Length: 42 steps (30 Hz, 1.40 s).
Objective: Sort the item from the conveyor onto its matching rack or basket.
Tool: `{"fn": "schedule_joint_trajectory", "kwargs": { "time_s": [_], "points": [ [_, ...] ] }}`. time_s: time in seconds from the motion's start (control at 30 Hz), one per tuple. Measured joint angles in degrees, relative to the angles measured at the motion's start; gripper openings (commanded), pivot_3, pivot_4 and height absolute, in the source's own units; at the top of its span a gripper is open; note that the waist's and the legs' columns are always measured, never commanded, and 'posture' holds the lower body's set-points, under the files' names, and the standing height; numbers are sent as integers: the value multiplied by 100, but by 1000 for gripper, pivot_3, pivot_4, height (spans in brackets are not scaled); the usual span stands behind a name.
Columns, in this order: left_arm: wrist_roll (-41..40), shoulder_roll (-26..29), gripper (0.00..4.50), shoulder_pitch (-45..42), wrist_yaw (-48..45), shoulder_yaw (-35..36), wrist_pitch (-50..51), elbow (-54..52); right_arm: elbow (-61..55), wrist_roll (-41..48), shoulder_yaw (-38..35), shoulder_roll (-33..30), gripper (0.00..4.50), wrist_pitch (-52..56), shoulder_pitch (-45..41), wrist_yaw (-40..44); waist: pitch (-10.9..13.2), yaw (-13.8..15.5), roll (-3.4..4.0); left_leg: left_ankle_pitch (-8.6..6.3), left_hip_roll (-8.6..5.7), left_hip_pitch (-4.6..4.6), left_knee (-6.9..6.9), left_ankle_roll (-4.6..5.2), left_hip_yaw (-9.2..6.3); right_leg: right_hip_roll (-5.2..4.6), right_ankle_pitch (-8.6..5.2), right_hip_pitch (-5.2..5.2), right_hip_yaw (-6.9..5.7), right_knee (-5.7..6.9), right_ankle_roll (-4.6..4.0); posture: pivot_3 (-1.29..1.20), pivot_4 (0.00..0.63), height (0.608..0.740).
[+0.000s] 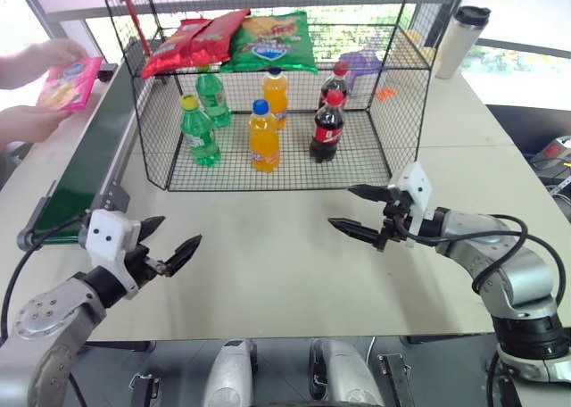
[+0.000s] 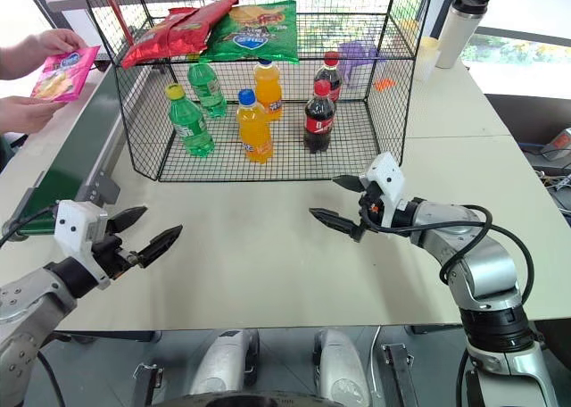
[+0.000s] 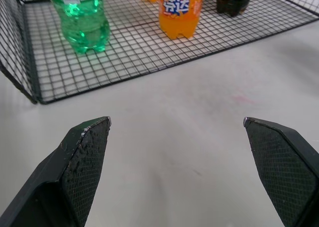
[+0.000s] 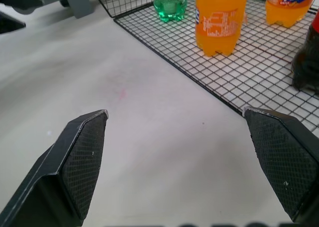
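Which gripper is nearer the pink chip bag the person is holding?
Left. The left gripper hangs by the near end of the conveyor, below the pink chip bag. The right gripper is across the table, in front of the wire cage.

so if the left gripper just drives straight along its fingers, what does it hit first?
Probably the black wire rack. The left gripper, jaws open, looks across bare table at the rack's front bottom edge, with an orange bottle just behind. It may touch the table first; depth is unclear.
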Motion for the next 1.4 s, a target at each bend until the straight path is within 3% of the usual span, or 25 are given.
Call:
{"fn": "schedule_joint_trajectory", "kwargs": {
  "time_s": [1.4],
  "points": [
    [415,-186,4428,-292,533,-365,-417,232,759,-459,399,369,4500,-525,-491,-255,1,5,-3,1,0,-15,8,2,-1,6,32,3,-2,-13,-9,0,150,740]
  ]
}}
